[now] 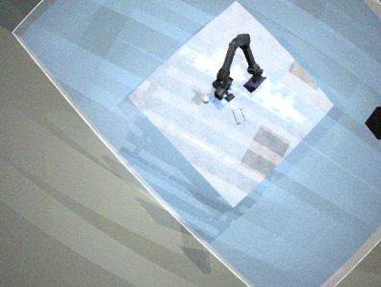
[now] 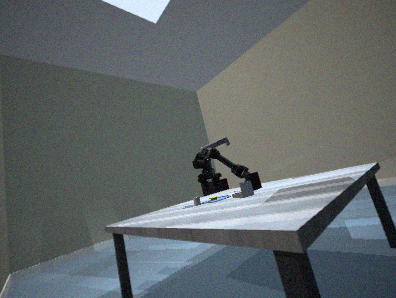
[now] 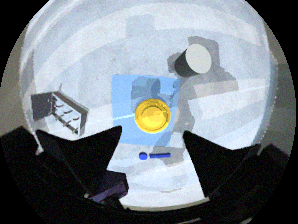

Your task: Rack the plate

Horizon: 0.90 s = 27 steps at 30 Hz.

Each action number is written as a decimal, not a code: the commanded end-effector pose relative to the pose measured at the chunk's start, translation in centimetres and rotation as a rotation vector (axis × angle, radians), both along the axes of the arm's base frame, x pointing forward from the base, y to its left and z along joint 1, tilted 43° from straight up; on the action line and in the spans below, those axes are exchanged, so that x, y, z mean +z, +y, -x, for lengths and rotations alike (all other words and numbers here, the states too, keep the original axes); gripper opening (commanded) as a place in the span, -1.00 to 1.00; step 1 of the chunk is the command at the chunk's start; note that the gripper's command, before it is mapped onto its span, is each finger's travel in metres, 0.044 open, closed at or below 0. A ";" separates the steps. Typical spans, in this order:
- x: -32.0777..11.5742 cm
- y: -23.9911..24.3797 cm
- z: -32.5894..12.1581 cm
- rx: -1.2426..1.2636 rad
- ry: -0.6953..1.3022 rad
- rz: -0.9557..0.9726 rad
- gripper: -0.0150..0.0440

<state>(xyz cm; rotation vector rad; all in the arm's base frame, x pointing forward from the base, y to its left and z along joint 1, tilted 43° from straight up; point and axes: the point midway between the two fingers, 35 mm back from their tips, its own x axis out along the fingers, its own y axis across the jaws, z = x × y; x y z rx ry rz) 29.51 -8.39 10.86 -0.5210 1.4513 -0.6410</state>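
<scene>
The big table (image 2: 280,210) holds everything, so the arm can reach each thing from its base.

The arm (image 1: 230,58) bends up and then down, so its end points straight at the table. That lets the wrist camera look right down on the things below.

A light blue mat (image 3: 127,99) lies flat on the table. It looks like a place setting, with the plate on top of it and 1 small blue stick-shaped thing (image 3: 154,155) near its lower edge.

The dish rack (image 3: 59,112) sits off to the left in the wrist view, well apart from the mat. Its rails stand up so a plate can slide in between them. It is bare — no plate is in it.

The gripper (image 3: 152,145) hangs above the mat with its 2 dark fingers spread wide and nothing between them. I think they are wide so they can fit around the plate's edge.

A small gray-and-white cup (image 3: 193,60) lies near the mat's far corner.

The yellow plate (image 3: 152,116) lies flat on the mat, just ahead of the fingers — not yet picked up.
</scene>
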 end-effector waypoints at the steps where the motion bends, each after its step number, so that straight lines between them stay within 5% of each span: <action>1: -0.4 -0.4 0.0 -0.007 0.002 0.007 0.86; 27: -3.4 -3.3 -0.2 -0.007 0.001 0.008 0.86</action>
